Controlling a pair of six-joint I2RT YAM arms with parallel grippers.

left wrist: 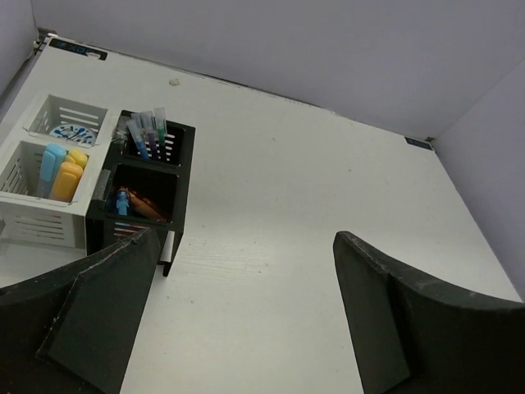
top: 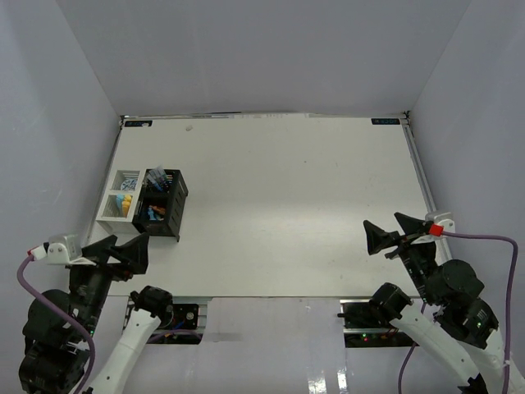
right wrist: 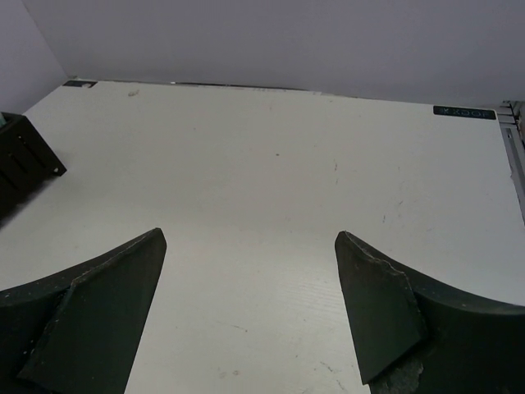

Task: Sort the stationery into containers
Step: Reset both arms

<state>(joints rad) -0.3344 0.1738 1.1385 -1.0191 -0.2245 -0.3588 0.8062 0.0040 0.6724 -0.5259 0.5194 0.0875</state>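
Okay, top view first: the black organizer (top: 174, 215) and the white tray (top: 111, 215) sit touching side by side near the left edge of the desk (top: 287, 189), with the tray on the outside. My left hand (top: 128, 243) hovers just on the near side of them, fingers spread wide with nothing between them. My right hand (top: 382, 223) hangs over the right side of the desk, well apart from both containers, also spread and empty.

Left wrist view now: pens (left wrist: 146, 131) stand in the organizer's far slot. Something orange and something blue lie in the near one, too dark to name. In the tray, the blue-white roll (left wrist: 72, 131) lies in the far square, and blue, yellow and orange markers (left wrist: 66, 179) stand in the near square.

Right wrist view: desk surface shows between the spread fingers, with a corner of the organizer at the far left edge.
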